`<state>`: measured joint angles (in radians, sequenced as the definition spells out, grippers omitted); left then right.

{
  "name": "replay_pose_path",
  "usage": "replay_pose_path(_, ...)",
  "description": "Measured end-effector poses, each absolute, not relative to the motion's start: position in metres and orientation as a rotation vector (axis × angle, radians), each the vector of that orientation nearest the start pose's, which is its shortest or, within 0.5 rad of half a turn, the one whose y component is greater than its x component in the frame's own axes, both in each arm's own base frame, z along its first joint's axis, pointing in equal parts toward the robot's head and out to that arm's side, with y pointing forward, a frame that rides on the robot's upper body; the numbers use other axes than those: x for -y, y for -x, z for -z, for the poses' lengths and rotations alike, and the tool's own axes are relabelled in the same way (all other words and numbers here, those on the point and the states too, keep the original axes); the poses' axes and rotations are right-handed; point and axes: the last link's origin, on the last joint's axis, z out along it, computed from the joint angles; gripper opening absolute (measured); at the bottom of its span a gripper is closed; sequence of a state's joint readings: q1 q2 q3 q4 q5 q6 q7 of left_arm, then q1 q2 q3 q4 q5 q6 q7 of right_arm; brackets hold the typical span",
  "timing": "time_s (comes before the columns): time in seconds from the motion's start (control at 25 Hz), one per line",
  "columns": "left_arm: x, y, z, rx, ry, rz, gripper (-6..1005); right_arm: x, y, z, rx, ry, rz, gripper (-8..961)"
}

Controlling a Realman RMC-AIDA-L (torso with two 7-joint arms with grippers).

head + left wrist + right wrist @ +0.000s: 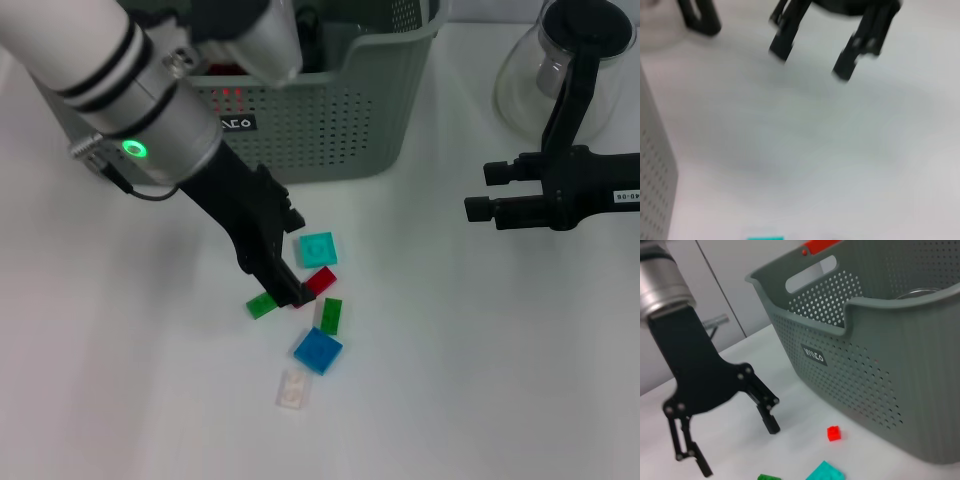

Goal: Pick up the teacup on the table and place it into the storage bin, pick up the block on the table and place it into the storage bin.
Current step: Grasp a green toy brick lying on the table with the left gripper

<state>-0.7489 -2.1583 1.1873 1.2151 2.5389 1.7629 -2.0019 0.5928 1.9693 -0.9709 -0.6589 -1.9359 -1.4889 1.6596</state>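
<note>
Several small blocks lie on the white table in front of the storage bin (330, 120): a teal block (318, 248), a red block (321, 281), two green ones (262, 305) (330, 315), a blue one (318, 350) and a clear one (293, 388). My left gripper (278, 285) is open, its tips well above the small green and red blocks, holding nothing. The right wrist view shows the left gripper (739, 450) spread, beside the red block (834, 433) and the bin (880, 365). A clear glass rim (917, 292), seemingly the teacup, sits inside the bin. My right gripper (480, 190) hovers open at the right.
A glass carafe (560, 60) stands at the back right behind the right arm. The left wrist view shows the bin wall (655, 190), the teal block's edge (765, 238) and the right gripper (810, 62) farther off.
</note>
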Motion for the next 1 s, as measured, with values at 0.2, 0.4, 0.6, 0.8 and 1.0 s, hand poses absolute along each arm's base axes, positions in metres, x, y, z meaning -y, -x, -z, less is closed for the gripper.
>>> replay_pose_path(0.2, -0.343, 0.152, 0.034, 0.308, 3.071, -0.545, 949, -0.353, -0.251, -0.007, -0.812, 2.841, -0.477, 749)
replay_pose_path(0.4, -0.345, 0.16, 0.037, 0.285, 3.039, -0.581, 949, -0.352, -0.251, -0.007, -0.816, 2.844, -0.478, 749)
replay_pose_path(0.6, -0.344, 0.172, 0.042, 0.408, 2.951, -0.67, 948, -0.352, -0.252, -0.007, -0.819, 2.842, -0.477, 749)
replay_pose_path(0.8, -0.34, 0.178, 0.047, 0.566, 2.844, -0.756, 948, -0.352, -0.252, -0.007, -0.821, 2.84, -0.477, 748)
replay_pose_path(1.0, -0.334, 0.176, 0.055, 0.669, 2.785, -0.803, 949, -0.354, -0.25, -0.006, -0.813, 2.838, -0.477, 749)
